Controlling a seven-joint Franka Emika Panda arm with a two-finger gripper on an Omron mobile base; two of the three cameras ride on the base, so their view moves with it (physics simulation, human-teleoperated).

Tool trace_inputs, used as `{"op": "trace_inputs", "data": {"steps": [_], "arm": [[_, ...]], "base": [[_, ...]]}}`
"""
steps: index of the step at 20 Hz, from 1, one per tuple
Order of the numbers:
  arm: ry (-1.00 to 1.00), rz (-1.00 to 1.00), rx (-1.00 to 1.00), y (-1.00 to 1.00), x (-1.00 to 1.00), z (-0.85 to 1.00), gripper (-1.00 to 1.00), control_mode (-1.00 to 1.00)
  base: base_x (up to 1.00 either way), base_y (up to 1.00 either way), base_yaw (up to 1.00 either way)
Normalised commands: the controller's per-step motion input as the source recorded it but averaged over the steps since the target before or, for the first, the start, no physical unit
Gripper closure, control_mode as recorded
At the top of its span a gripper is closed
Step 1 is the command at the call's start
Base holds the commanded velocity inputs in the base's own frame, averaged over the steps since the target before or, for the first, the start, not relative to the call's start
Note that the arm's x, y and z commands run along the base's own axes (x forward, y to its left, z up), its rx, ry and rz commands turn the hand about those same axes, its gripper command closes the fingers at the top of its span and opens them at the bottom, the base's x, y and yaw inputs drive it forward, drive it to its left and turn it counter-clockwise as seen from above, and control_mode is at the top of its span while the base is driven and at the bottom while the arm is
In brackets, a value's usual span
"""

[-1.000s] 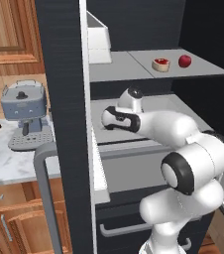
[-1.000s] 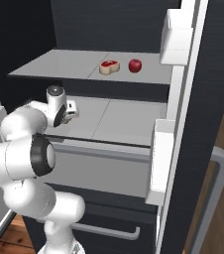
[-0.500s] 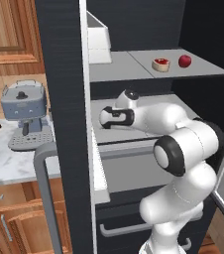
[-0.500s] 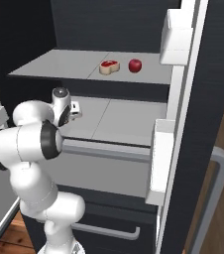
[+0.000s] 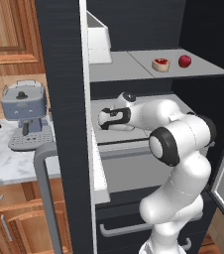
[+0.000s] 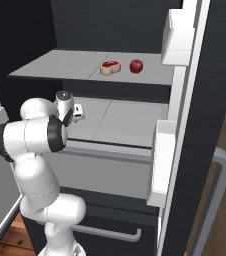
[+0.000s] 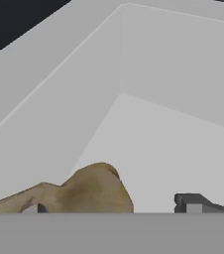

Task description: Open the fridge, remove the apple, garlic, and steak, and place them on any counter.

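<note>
Hand view: garlic [image 7: 86, 191] sits low left, tan bulb on the pale grey shelf floor, close against the shelf's side wall.
Garlic vs fingers: bulb lies right at the left fingertip, overlapping it; right fingertip [image 7: 196, 202] stands well apart across bare floor. So it's off-centre, toward the left finger, not midway.
Long axis: tapered tail runs out left along the bottom edge, fat end toward the gap. Roughly along the jaw line, as far as I can tell.
Fingers: spread wide, pinching nothing.
Gripper: [image 5: 104, 119] reaches into the middle shelf of the open fridge [image 5: 59, 74], hand turned toward the left door side.
Next move, my read: shift the hand so the bulb centres between the tips, then close. Closing from here risks nudging it into the wall.
Steak: [image 6: 110, 66] on the upper shelf, untouched.
Apple: [image 6: 136, 65] just beside the steak, same shelf, untouched.
Counter: marble top [image 5: 5, 158] left of the fridge, with a coffee machine [image 5: 25, 106] on it; bare marble in front for drop-off.
Progress: doors open, nothing out yet, garlic first.
</note>
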Motion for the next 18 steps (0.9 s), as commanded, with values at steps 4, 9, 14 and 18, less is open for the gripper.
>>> {"op": "trace_inputs", "data": {"steps": [4,9,14,18], "arm": [[0.0,0.0,0.0,0.01,0.08,-0.18,-1.0,-1.0],[0.0,0.0,0.0,0.0,0.0,-0.3,-1.0,-1.0],[0.0,0.0,0.0,0.01,0.02,-0.32,1.0,-1.0],[0.0,0.0,0.0,0.02,0.0,-0.17,1.0,-1.0]], "base": [[0.0,0.0,0.0],[0.0,0.0,0.0],[0.0,0.0,0.0],[0.0,0.0,0.0]]}}
